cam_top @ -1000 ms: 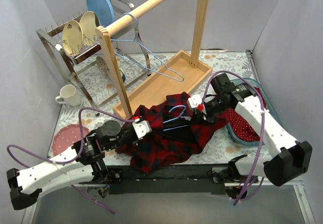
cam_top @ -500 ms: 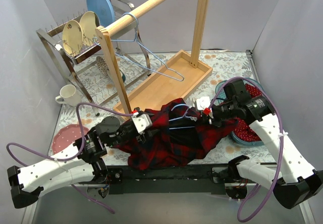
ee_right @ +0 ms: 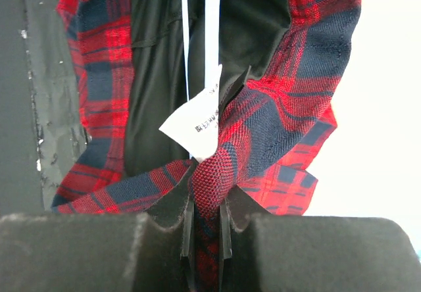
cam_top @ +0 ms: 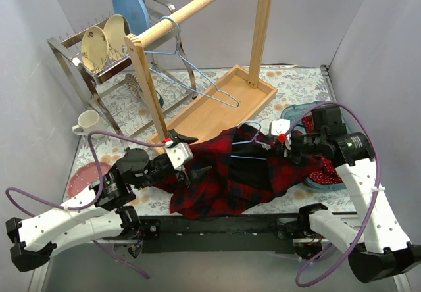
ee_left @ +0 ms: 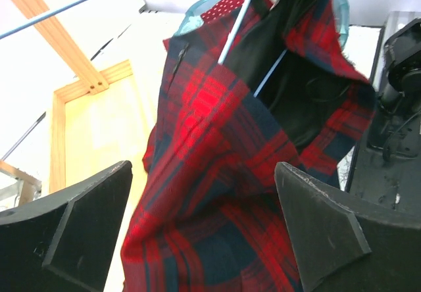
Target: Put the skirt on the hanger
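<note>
The red and navy plaid skirt (cam_top: 227, 177) is held up above the table between both arms. A pale blue wire hanger (cam_top: 252, 129) sits inside it, hook poking out at the top. My right gripper (cam_top: 284, 141) is shut on the skirt's waistband (ee_right: 263, 127), pinched beside a white label (ee_right: 197, 124); the hanger wire (ee_right: 212, 29) runs just beyond. My left gripper (cam_top: 187, 155) stands open at the skirt's left edge. In the left wrist view the cloth (ee_left: 217, 173) lies loose between the wide-apart fingers (ee_left: 85, 226), which do not grip it.
A wooden rail stand (cam_top: 197, 6) with its tray base (cam_top: 220, 104) stands behind, a second wire hanger (cam_top: 191, 68) on the rail. A dish rack (cam_top: 99, 48), mug (cam_top: 89, 124) and pink plate (cam_top: 82, 179) sit left. A teal basket (cam_top: 299, 110) of red dotted cloth sits right.
My left gripper has let go of the skirt and opened wide. My right gripper has drawn the waistband and hanger to the right, stretching the skirt out.
</note>
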`<action>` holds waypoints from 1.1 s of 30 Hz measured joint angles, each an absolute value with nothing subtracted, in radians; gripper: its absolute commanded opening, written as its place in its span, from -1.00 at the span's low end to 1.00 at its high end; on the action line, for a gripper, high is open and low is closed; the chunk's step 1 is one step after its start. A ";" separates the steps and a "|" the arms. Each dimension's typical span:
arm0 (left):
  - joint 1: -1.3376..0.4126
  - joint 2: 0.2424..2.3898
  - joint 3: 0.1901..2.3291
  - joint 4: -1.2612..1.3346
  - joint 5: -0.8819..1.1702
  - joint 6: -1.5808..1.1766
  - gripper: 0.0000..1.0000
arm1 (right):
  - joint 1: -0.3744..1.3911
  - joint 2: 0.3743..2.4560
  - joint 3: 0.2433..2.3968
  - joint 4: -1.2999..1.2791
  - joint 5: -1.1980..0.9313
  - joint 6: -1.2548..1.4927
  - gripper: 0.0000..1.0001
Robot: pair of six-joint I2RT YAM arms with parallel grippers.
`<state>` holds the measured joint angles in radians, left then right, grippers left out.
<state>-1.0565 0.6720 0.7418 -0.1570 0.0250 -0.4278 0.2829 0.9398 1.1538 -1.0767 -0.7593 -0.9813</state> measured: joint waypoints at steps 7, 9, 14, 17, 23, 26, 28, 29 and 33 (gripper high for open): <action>-1.056 0.646 0.749 -0.181 -0.021 -0.450 0.96 | 0.202 0.904 1.154 -1.096 -0.735 -0.978 -0.97; -1.056 0.622 0.746 -0.180 -0.035 -0.462 0.96 | 0.174 0.897 1.154 -1.100 -0.719 -0.973 -0.97; -1.056 0.538 0.699 -0.175 -0.070 -0.488 0.96 | 0.093 0.883 1.148 -1.099 -0.674 -0.963 -0.97; -1.056 0.495 0.661 -0.173 -0.079 -0.503 0.96 | 0.054 0.884 1.148 -1.096 -0.640 -0.947 -0.97; -1.056 0.472 0.604 -0.175 -0.079 -0.545 0.96 | 0.031 0.964 1.216 -1.086 -0.585 -0.894 -0.97; -1.056 0.464 0.577 -0.157 -0.079 -0.575 0.96 | 0.030 1.022 1.282 -1.065 -0.579 -0.867 -0.97; -1.056 0.467 0.558 -0.125 -0.078 -0.602 0.96 | 0.028 1.048 1.315 -1.044 -0.579 -0.849 -0.97; -1.056 0.478 0.551 -0.102 -0.076 -0.617 0.96 | 0.028 1.056 1.326 -1.034 -0.578 -0.839 -0.97; -1.056 0.617 0.550 0.031 -0.060 -0.721 0.96 | 0.026 1.066 1.348 -1.013 -0.578 -0.805 -0.97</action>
<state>-1.0565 0.6170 0.5503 0.0307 -0.0597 -0.7212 0.0261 1.0657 1.3479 -1.0134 -0.5781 -0.8051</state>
